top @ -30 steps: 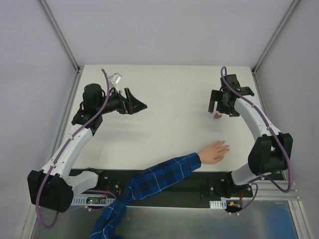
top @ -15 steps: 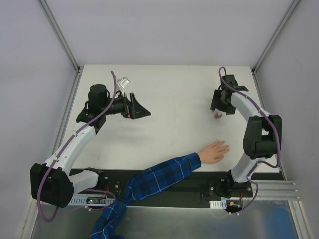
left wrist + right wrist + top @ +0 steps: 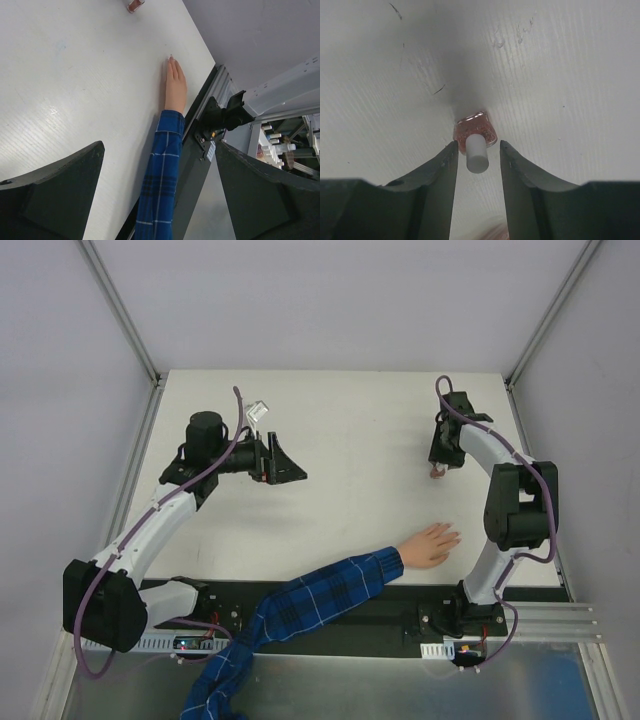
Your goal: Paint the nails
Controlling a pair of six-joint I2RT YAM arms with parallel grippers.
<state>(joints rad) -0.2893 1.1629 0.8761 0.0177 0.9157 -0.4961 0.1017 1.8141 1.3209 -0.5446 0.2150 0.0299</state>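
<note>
Since a second ago the right gripper (image 3: 438, 466) has swung in over the small bottle (image 3: 475, 128) and its jaws have narrowed. The left gripper (image 3: 286, 466) has drifted a little toward the middle of the desk (image 3: 350, 420), while the hand (image 3: 430, 545) has not stirred.

The bottle is squat, square-shouldered glass with a glittery reddish fill, topped by a smooth white cylindrical cap (image 3: 477, 155). The desk is matt white with a fine ribbed grain and a few dark scuffs. The sleeve (image 3: 330, 590) is soft blue-and-white plaid cloth. Both grippers have dull black, wedge-shaped fingers.

Only the right wrist view shows how the right jaws stand: partly drawn in, one on each side of the cap, with a thin gap left on either side, so nothing is pinched. From above, the bottle is just a reddish speck under the gripper. The left wrist view shows the left jaws spread wide with nothing between them. It also gives a low look along the forearm, with the bottle at its top edge.

The hand lies flat, palm down, at the near right of the desk, well apart from the bottle. Its long axis continues the forearm's line, fingers together and pointing right and slightly away from the arm bases. The nails (image 3: 171, 58) sit at those far fingertips, too small to make out clearly.
</note>
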